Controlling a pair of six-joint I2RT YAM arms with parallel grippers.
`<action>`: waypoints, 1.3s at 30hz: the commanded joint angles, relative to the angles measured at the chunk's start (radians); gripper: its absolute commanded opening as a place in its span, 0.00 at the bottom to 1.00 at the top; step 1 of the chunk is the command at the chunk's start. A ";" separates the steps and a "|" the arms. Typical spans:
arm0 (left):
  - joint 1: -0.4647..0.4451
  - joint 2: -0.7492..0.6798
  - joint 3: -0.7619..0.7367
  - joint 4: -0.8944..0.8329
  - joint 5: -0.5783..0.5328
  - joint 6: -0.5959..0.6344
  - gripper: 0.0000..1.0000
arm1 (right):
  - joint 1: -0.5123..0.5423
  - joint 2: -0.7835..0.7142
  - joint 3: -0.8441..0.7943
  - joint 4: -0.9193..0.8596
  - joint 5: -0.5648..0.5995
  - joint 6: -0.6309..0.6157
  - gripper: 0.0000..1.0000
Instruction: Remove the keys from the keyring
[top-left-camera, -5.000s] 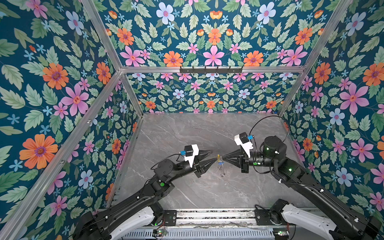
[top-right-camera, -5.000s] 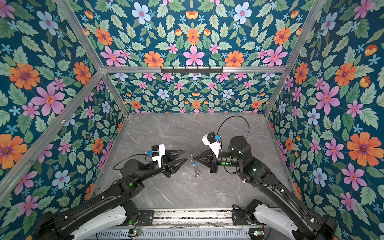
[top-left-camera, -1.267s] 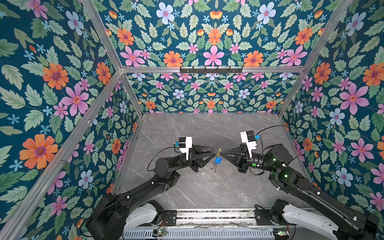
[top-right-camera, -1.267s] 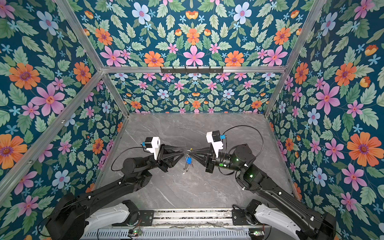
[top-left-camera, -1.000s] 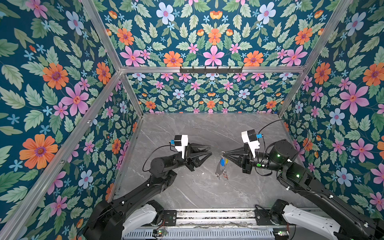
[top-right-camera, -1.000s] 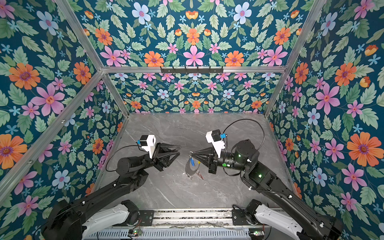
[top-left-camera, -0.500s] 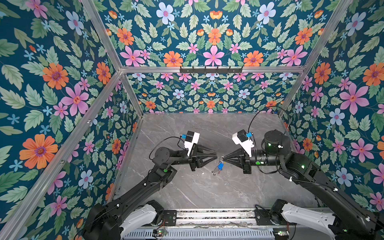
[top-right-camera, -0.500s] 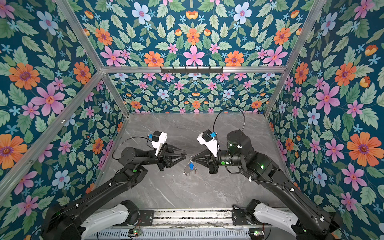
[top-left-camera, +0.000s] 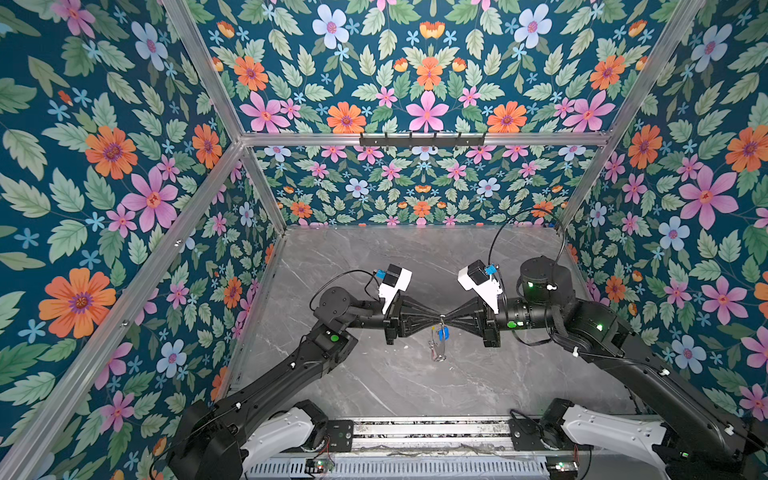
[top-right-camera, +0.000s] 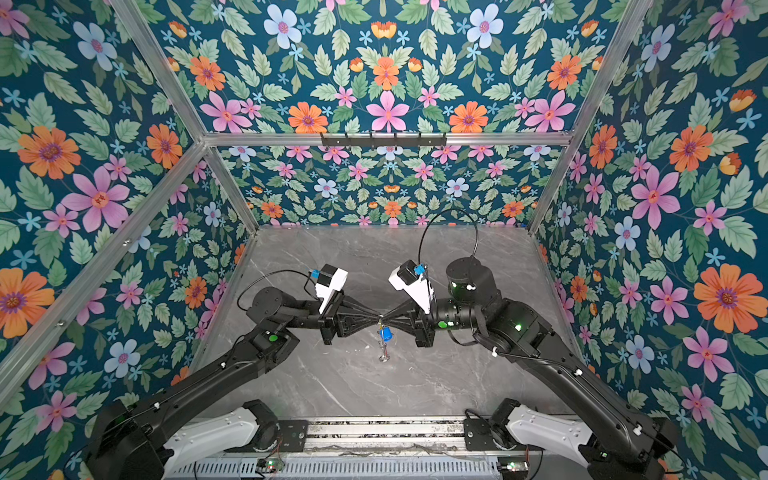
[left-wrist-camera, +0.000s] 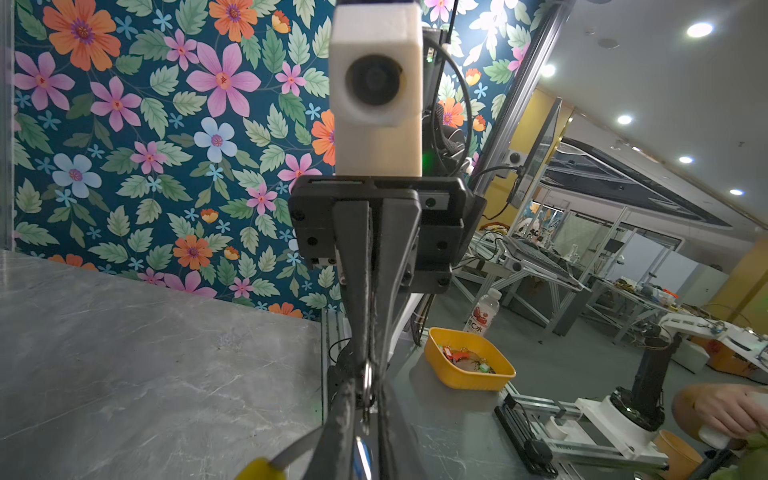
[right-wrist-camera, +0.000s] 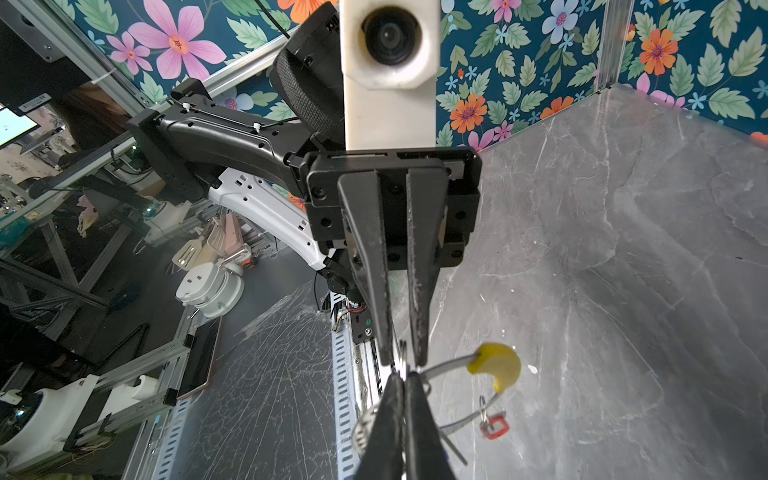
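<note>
- We see the large thin grey wire keyring with one yellow arc segment; it hangs over the middle of the grey marble-patterned table, directly under the place where the two black grippers meet tip to tip
- In both top views the keyring shows almost edge-on, as a narrow loop; its long axis goes from the tips down toward the table, across the line of the two grippers
- Its lowest part hangs clear of the table
- The right gripper has its fingers pressed together on the upper part of the keyring, and the grey wire comes out just beside the tips
- The left gripper has its fingers near each other with a narrow gap; a small silvery split ring stands edge-on in this gap, and we cannot tell if the fingers press on it
- The blue oblong plastic tag of one key hangs just below the tips, pointing down
- The red oblong plastic tag hangs on the wire beyond the yellow arc segment
</note>
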 joint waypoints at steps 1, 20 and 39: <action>-0.002 -0.002 0.006 0.012 0.028 0.018 0.14 | 0.000 0.001 0.006 0.011 0.032 -0.017 0.00; -0.027 -0.075 -0.049 0.014 -0.204 0.126 0.00 | 0.001 -0.052 -0.071 0.196 0.074 0.070 0.28; -0.033 -0.032 -0.213 0.593 -0.436 -0.053 0.00 | 0.001 -0.151 -0.413 0.936 0.128 0.365 0.44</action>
